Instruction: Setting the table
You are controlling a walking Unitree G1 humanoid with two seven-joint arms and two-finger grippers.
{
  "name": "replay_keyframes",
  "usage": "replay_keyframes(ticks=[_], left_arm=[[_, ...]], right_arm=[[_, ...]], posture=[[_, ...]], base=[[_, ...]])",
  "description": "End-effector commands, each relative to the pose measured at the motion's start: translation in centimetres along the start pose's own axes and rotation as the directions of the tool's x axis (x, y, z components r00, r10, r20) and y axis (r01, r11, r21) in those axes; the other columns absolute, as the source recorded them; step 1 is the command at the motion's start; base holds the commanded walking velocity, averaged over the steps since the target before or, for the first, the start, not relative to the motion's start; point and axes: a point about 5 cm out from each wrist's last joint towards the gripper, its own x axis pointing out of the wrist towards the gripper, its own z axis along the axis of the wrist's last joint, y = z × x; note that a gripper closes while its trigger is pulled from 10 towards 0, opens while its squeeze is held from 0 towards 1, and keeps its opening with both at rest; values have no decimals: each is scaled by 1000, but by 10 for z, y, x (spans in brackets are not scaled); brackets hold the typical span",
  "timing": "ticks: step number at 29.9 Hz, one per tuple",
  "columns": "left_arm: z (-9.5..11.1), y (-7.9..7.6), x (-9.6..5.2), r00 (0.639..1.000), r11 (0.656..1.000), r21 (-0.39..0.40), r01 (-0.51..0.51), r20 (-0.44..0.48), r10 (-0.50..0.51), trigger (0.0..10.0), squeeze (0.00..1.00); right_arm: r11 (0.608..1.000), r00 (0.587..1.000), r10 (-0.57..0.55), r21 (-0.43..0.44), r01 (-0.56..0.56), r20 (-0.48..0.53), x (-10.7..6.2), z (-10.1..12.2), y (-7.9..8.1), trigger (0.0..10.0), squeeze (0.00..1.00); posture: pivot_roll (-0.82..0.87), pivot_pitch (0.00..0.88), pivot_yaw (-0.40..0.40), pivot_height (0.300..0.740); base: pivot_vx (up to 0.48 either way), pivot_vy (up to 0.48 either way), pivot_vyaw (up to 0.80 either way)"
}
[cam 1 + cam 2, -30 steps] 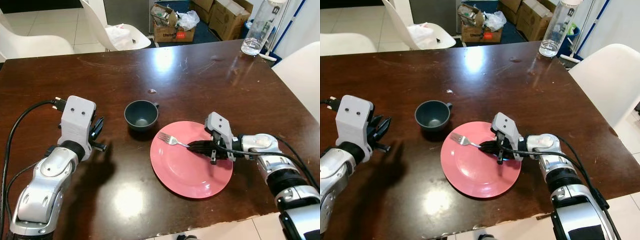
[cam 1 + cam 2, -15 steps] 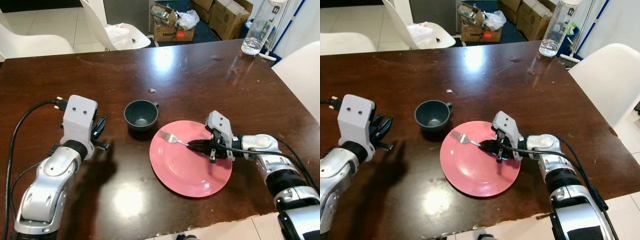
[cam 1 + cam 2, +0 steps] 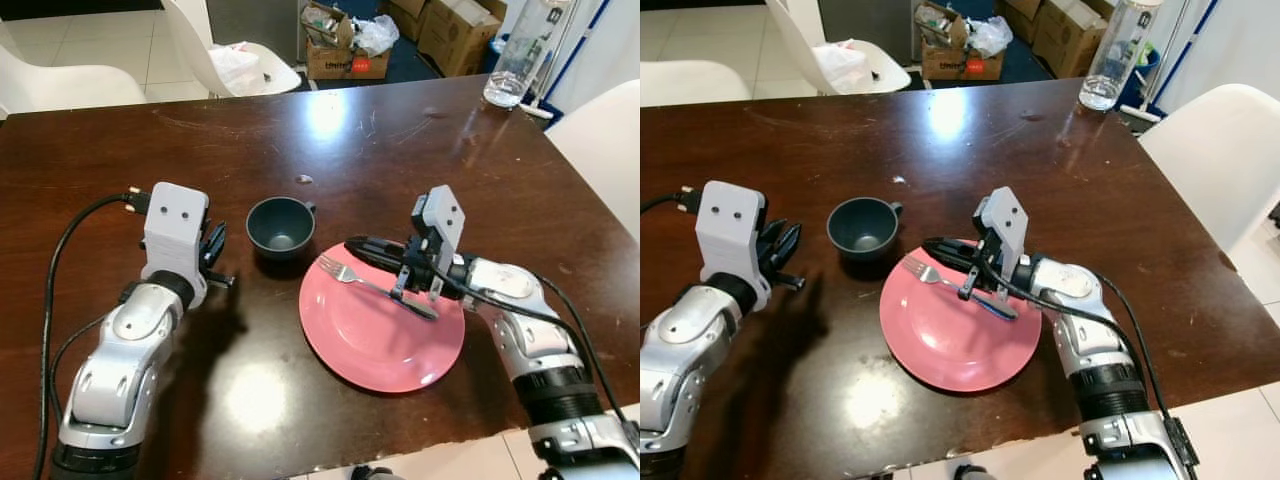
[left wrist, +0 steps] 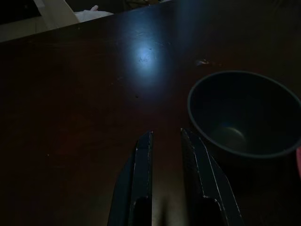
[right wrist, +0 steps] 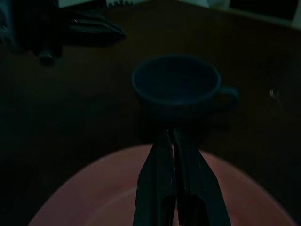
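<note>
We find the right gripper (image 3: 362,245) has released the silver metal fork (image 3: 372,285) onto the round pink plate (image 3: 380,352) and lifted clear, fingers pressed together and empty, while the left gripper (image 4: 167,141), fingers slightly parted and empty, waits beside the dark grey cup (image 3: 280,224) on the table (image 3: 400,130).

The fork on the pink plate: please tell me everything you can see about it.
The fork is silver with a dark handle and looks like metal. It lies flat on the pink plate, its prongs toward the dark cup. The right hand hovers just above it, closed, not holding it.

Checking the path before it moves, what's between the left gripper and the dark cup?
Nothing: bare dark tabletop separates the left gripper from the dark cup, seen in the left eye and left wrist views.
</note>
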Motion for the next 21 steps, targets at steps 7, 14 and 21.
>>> replay_keyframes(ticks=[7, 14, 21], left_arm=[[-5, 4, -1, 1000, 1000, 7, -18, -14, 18, 10000, 0], [-6, 6, -3, 1000, 1000, 13, -26, -16, 26, 10000, 0], [-6, 13, -8, 999, 999, 33, -33, -24, 34, 10000, 0]], right_arm=[[996, 985, -73, 34, 80, -159, -17, -29, -11, 10000, 1000], [998, 979, -12, 54, 23, -204, -16, -33, -10, 10000, 1000], [1000, 964, 11, 22, -5, -267, -12, -37, -18, 10000, 0]], posture=[[12, 143, 33, 740], [31, 156, 36, 740], [58, 162, 46, 740]], base=[[0, 0, 0], [0, 0, 0], [0, 0, 0]])
